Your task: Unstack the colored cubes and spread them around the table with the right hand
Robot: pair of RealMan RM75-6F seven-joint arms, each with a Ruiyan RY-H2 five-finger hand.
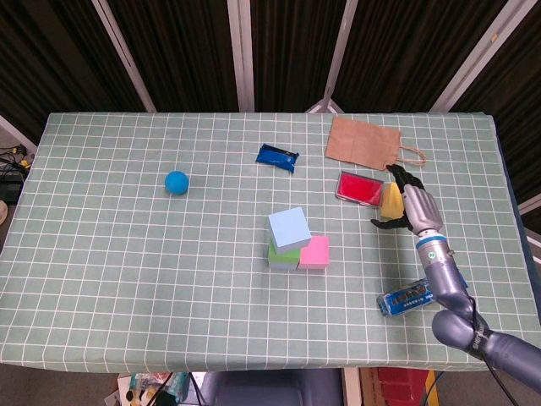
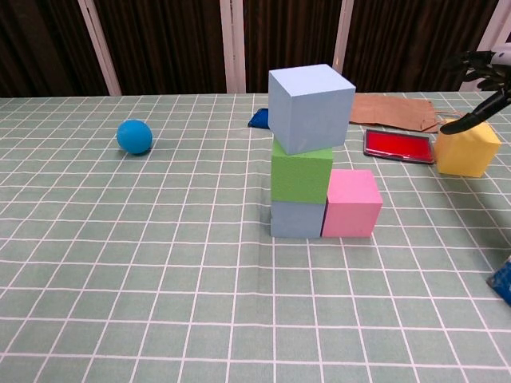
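A light blue cube point(image 1: 287, 227) point(image 2: 311, 106) sits skewed on top of a green cube point(image 1: 277, 251) point(image 2: 301, 174), which stands on a grey-blue cube point(image 2: 295, 218). A pink cube point(image 1: 315, 251) point(image 2: 351, 203) touches the stack's right side. The yellow cube point(image 1: 391, 200) point(image 2: 467, 148) rests on the table just right of the red box. My right hand point(image 1: 414, 207) point(image 2: 489, 80) hovers over it with fingers spread; one dark finger lies along the cube's top edge, and the others stand clear above it. My left hand is out of sight.
A red flat box point(image 1: 358, 188) point(image 2: 398, 144) lies left of the yellow cube, and a brown paper bag point(image 1: 363, 142) point(image 2: 393, 109) behind it. A blue packet point(image 1: 277, 156) is at the back, a blue ball point(image 1: 176, 182) point(image 2: 134, 136) at the left, and a blue wrapper point(image 1: 406, 298) near the front right edge.
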